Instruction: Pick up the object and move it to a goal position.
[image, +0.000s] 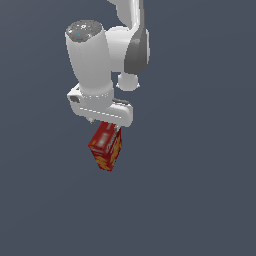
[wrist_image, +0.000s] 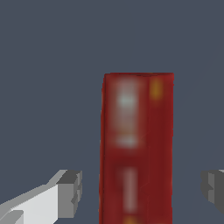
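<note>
Wrist view: red cracker box (wrist_image: 138, 148) between spread fingers (wrist_image: 70, 192), clear gaps both sides, no contact seen. Exterior view: box (image: 106, 146) directly beneath white hand (image: 104, 120), at its 6 o'clock, tilted. Judged step: grasp; centre, close evenly on broad faces. Count: one box, one hand, two fingers.

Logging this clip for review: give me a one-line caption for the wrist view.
Wrist view: red box stands between the open gripper fingers, with gaps on both sides.
</note>
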